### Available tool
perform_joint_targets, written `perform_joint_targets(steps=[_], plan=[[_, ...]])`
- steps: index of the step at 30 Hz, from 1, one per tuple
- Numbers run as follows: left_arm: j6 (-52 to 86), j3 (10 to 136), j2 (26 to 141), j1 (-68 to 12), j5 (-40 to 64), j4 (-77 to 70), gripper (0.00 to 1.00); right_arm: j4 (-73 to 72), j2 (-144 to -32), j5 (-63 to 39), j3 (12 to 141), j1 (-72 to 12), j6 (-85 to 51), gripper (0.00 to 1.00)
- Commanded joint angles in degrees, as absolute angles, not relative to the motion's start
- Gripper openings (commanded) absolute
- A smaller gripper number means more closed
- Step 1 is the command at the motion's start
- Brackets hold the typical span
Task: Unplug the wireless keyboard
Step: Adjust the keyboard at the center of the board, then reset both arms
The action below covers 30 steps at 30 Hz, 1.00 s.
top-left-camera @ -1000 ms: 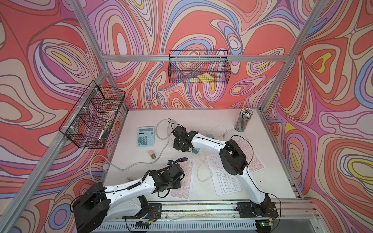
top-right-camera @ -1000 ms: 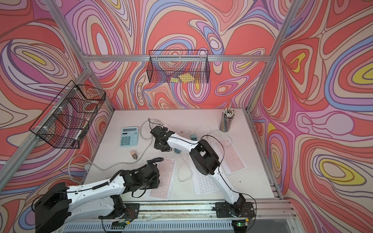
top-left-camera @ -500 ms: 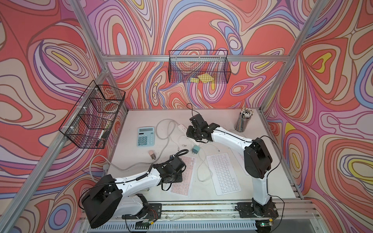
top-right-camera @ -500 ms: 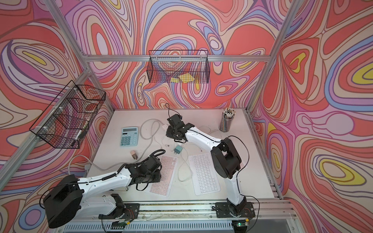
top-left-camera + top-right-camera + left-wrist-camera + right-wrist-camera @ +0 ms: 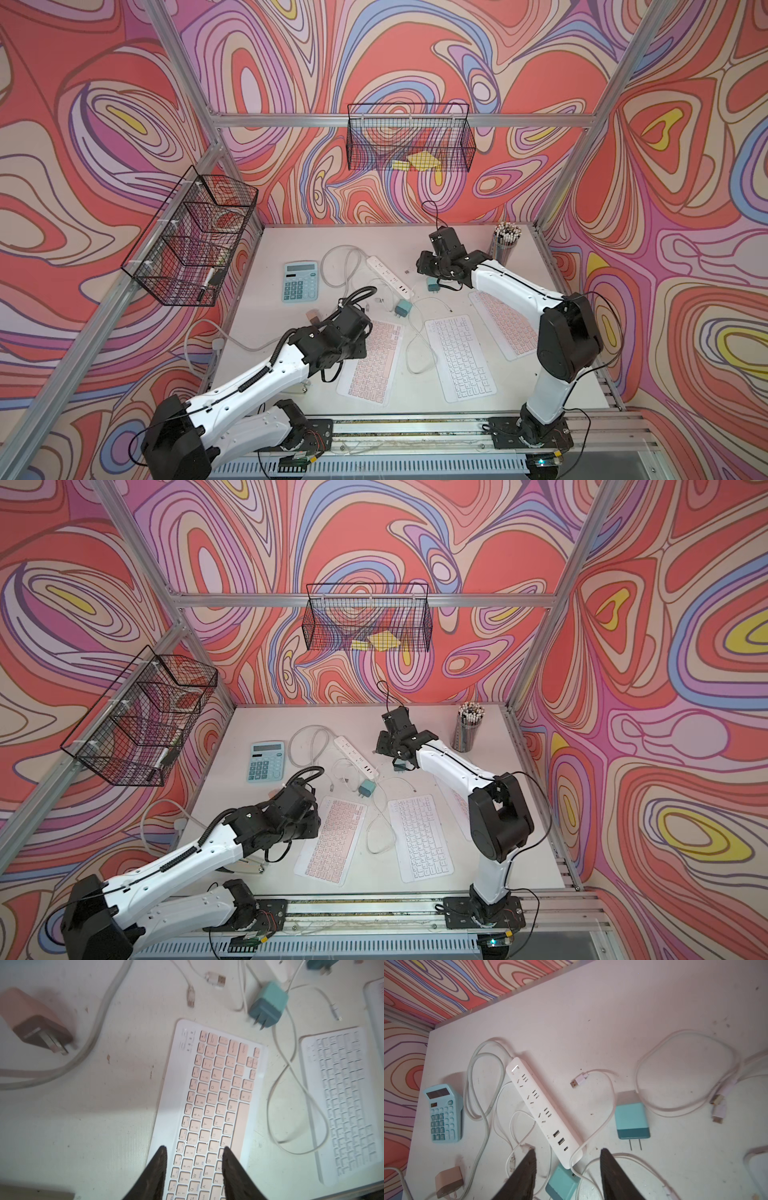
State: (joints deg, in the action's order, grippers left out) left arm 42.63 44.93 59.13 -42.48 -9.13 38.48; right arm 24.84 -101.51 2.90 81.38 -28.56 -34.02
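The left gripper [image 5: 195, 1157] is held spread over one end of the pink keyboard [image 5: 218, 1095]; nothing is pinched. The keyboard is laid flat on the table [image 5: 83, 1126], beside a white keyboard [image 5: 342, 1095]. The right gripper [image 5: 568, 1159] is also spread and empty, above the power strip [image 5: 542, 1109].

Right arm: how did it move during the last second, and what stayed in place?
The right gripper swung from above the power strip back toward its own side; its jaws stand open, empty. The left gripper shifted slightly over the pink keyboard. The white keyboard and calculator stayed.
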Motion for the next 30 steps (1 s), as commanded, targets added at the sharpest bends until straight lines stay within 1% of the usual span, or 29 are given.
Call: perform_joint_targets(steps=[1, 4, 6, 7, 9, 11, 13, 16, 21, 24, 27, 30], plan=[[36.71, 47.41, 57.8, -38.37, -10.32, 41.48, 0.49, 20.0, -97.11, 1.51, 78.28, -27.08, -26.67, 0.59], [32.56, 48.03, 56.47, -33.45, -9.46, 36.48, 0.55, 16.18, -94.36, 0.76, 74.74, -25.08, -22.87, 0.64], [29.5, 47.2, 55.65, -30.0, -9.24, 30.35, 0.61, 14.26, -92.88, 2.68, 72.67, -24.07, -19.78, 0.67], [28.56, 46.42, 55.59, -28.58, -9.18, 27.5, 0.67, 13.56, -92.41, 4.0, 71.76, -23.77, -18.62, 0.7], [26.67, 44.9, 56.5, -24.37, -7.52, 20.32, 0.81, 12.15, -91.2, 7.71, 69.54, -22.97, -15.99, 0.74], [25.81, 44.4, 58.78, -20.5, -5.89, 15.57, 0.91, 9.52, -89.7, 10.54, 66.57, -21.99, -14.66, 0.8], [24.74, 44.06, 61.76, -16.9, -4.34, 10.59, 0.98, 5.19, -87.92, 11.87, 62.44, -20.67, -14.15, 0.89], [22.44, 43.06, 65.36, -13.99, -7.11, 4.66, 0.99, -0.31, -85.43, 12.78, 56.81, -18.33, -14.33, 0.98], [19.11, 42.14, 69.65, -9.24, -10.03, -0.88, 0.99, -7.67, -82.54, 19.32, 48.91, -17.15, -13.55, 0.98], [13.61, 38.5, 70.15, -7.78, -14.3, -8.64, 0.99, -13.67, -81.57, 24.02, 44.3, -16.49, -13.44, 0.98], [13.14, 35.29, 70.36, -3.73, -16.96, -13.94, 0.99, -15.5, -81.81, 29.51, 42.13, -15.47, -14.32, 0.98], [10.45, 32.34, 73.84, -0.92, -16.76, -21.71, 0.99, -16.54, -81.24, 31.12, 40.38, -14.38, -15.07, 0.98]])
